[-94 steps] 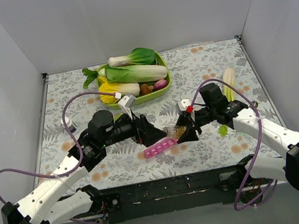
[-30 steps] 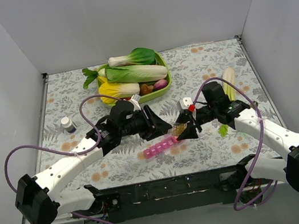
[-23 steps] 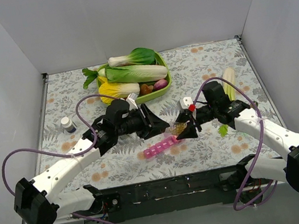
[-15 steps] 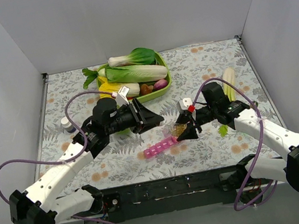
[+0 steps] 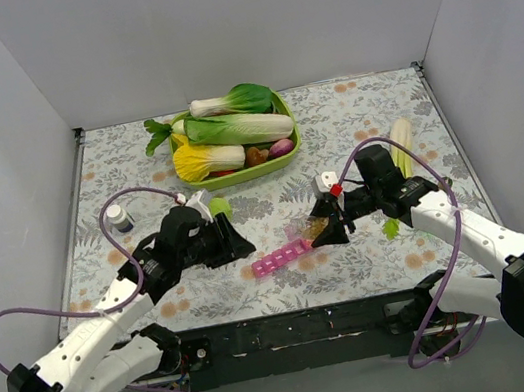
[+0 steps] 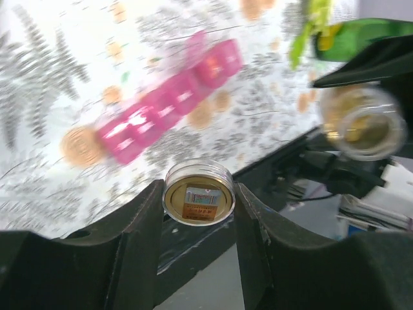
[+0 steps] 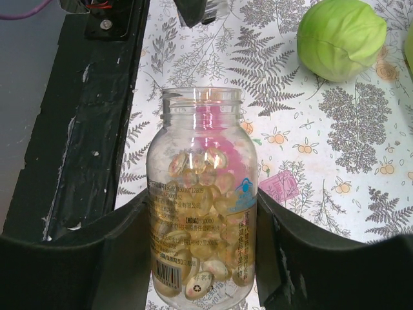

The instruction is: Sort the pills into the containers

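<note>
Pills (image 7: 201,187) are sitting in the open bottle (image 7: 202,161). We can't tell whether any compartment of the pink box (image 5: 281,257) has one yet.

Starting on the left, the left gripper (image 6: 199,194) has its fingers pinching the cap (image 6: 197,201) right between the tips. The pink box lies out ahead of those fingertips. Over on the right, the right gripper (image 7: 202,206) has its fingers clamped on the bottle's sides, low on the body. The mouth points away from the fingers, and the box is just beyond and under it.

For the pour, we'd line the mouth up over one compartment and tip slowly. Small shakes should let only a few roll out, since the capsules look slippery and the compartments are small. We'd also park the cap off to the side, clear of the box.

The right wrist camera shows the pills and label up close, with pink showing through the bottle, but it hides most of the box. The overhead shows the whole strip between the two grippers. The left wrist shot is blurry, so we can't tell if the lids are open.
</note>
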You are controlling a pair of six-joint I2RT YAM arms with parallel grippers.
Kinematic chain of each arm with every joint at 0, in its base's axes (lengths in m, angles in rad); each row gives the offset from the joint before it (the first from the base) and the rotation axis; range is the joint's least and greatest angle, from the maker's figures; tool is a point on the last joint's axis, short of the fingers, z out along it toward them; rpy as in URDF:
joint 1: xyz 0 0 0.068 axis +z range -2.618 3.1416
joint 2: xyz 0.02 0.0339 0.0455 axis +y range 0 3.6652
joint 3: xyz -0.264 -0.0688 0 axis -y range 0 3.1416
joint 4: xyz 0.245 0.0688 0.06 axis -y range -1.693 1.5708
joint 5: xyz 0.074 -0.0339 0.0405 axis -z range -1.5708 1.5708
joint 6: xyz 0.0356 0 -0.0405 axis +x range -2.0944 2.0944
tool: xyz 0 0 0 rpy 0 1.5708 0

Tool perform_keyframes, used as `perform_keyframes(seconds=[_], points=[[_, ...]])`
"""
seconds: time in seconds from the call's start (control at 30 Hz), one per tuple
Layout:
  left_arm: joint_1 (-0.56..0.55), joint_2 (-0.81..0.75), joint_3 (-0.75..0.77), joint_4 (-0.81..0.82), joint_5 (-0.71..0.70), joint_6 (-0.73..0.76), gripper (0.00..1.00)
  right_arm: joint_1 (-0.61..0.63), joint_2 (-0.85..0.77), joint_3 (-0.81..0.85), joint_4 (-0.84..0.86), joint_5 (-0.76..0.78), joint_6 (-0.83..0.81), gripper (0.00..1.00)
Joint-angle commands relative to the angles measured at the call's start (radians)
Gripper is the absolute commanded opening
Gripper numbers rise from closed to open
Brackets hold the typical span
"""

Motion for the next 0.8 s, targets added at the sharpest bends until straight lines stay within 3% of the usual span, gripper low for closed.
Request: perform_keyframes(seconds=[0.0,0.23,0.6,0.77], points=[[0.004,-0.091,-0.08,-0.117,-0.167,-0.05,0.0,-0.011,-0.02,0.004,0.017,-0.015,0.0,0.01],[0.004,-0.159,-0.174,-0.168,-0.329,-0.16,0.0,-0.018,-0.02,0.003,0.017,-0.016,0.001,0.01],[0.013,-0.069,-0.195,-0.146,-0.43,-0.186,0.0,-0.031,-0.034,-0.007,0.026,-0.024,0.007,0.01],[0.019,-0.035,-0.194,-0.152,-0.465,-0.186,0.05,-0.036,-0.034,-0.008,0.027,-0.027,0.01,0.01]])
